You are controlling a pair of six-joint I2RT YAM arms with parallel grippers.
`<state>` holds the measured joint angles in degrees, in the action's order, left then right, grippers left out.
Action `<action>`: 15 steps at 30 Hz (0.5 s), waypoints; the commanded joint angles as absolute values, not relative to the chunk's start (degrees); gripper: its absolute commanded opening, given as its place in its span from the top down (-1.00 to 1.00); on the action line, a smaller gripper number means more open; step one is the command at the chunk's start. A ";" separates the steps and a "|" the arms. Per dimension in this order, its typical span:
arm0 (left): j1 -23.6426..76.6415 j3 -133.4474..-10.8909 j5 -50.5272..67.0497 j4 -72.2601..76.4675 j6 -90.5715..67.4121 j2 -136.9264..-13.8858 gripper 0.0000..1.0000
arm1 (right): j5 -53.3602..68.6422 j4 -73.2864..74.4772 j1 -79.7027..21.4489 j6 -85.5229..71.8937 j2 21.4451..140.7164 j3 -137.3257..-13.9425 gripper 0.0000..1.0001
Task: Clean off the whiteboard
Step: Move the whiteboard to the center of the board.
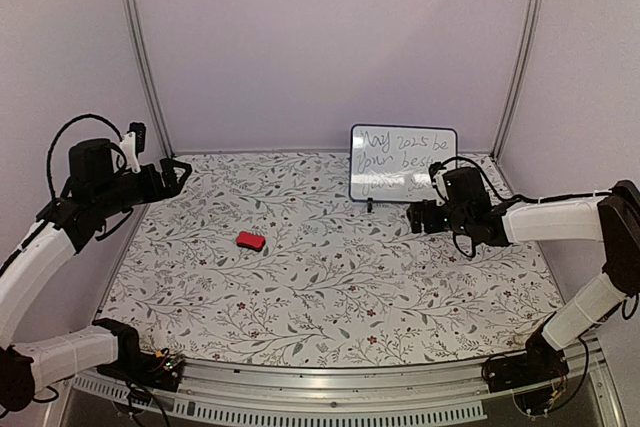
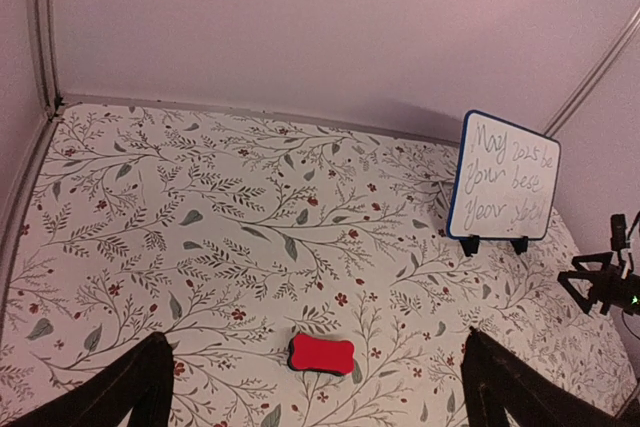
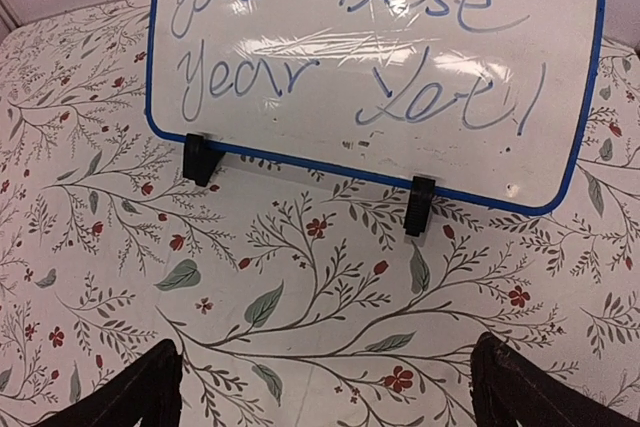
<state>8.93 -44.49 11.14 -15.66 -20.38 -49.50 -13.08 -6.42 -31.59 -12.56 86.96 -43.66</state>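
The whiteboard [image 1: 402, 162] stands upright on two black feet at the back right of the floral table, with blue handwriting on it. It fills the top of the right wrist view [image 3: 380, 57] and shows at the right of the left wrist view [image 2: 503, 177]. A small red eraser block [image 1: 250, 240] lies flat left of centre; it also shows in the left wrist view [image 2: 322, 354]. My left gripper [image 1: 178, 173] is open, raised at the far left, aimed toward the eraser. My right gripper [image 1: 412, 217] is open and empty, low in front of the board.
The floral table cover [image 1: 330, 287] ends at a metal rail along the near edge. Plain walls with metal corner posts enclose the back and sides. My right arm [image 2: 605, 282] shows at the right edge of the left wrist view.
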 commanded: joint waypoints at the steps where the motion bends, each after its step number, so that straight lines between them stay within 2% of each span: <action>1: 8.35 -44.12 10.75 -15.21 -19.96 -49.14 -0.99 | -15.03 -5.28 -31.66 -13.53 87.23 -45.22 -0.98; 15: 8.30 -44.12 10.72 -15.25 -19.95 -48.60 -0.99 | -15.42 -5.02 -31.72 -14.35 88.03 -45.56 -0.98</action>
